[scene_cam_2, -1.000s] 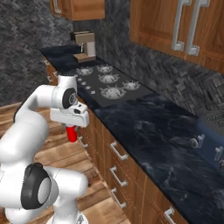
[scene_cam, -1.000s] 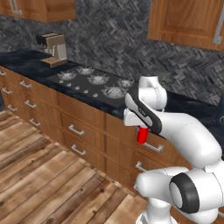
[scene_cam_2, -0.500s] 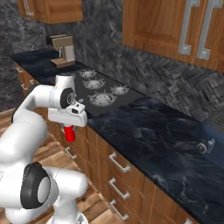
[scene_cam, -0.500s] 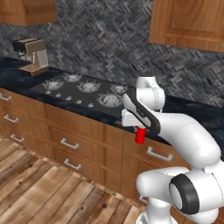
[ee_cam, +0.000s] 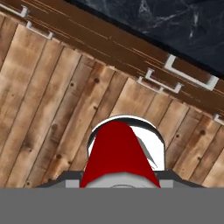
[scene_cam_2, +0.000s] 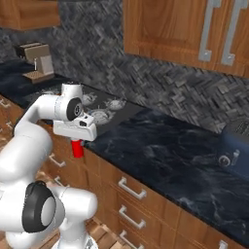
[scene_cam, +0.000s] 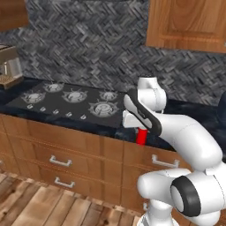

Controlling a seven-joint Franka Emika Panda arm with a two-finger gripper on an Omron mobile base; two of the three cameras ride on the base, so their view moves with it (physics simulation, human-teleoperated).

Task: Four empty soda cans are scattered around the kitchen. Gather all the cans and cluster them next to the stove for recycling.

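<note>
Closed around a red soda can, the end effector hangs in front of the worktop's front edge, over the wooden floor and not over the worktop itself; the can points straight down from the hand, higher than the worktop. From the right base camera the same can shows as a short red stub below the white hand, just off the front edge of the worktop. Seen along the hand, the can fills the lower middle, its red body widening toward the camera with a pale rim around it, and beyond it lie floor planks and drawer fronts with silver handles. Just behind the hand, on the dark marbled worktop, sits the stove, a flat black cooktop with round silver burners and a row of small knobs along its near side; the can is beside the stove's near right corner but higher, still off the surface. Farther along, toward the worktop's left end, stands a coffee machine against the back wall. Toward the right end a dark blue toaster rests on the worktop, near the herringbone backsplash. Wooden wall cabinets hang above.
</note>
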